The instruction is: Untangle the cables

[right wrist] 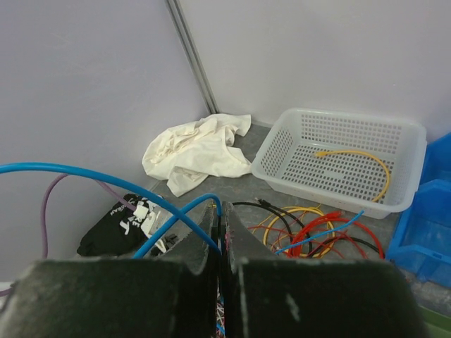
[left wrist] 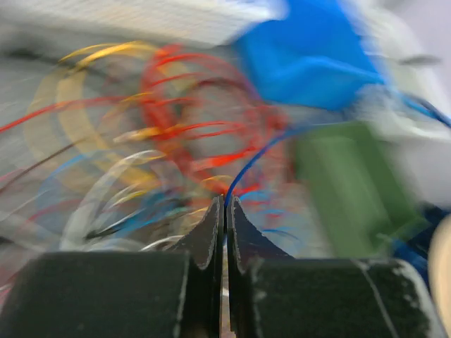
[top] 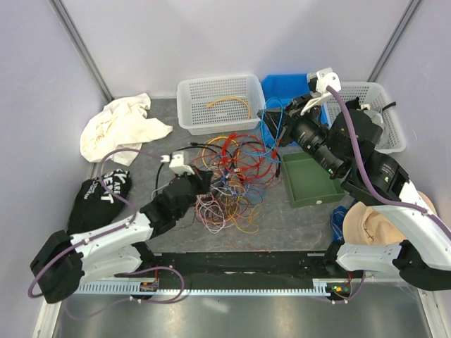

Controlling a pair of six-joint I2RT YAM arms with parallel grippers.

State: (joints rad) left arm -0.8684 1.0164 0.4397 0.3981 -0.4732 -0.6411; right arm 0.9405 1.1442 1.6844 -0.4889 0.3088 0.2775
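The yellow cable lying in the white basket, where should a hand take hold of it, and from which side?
Probably grip the yellow cable at the middle of its curve, coming straight down from above. It lies alone and flat on the floor of the white basket, whose walls would block a sideways approach.

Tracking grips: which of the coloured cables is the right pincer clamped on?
The thin blue cable arching left from the shut right pincer; the red, yellow and black cables lie loose below it.
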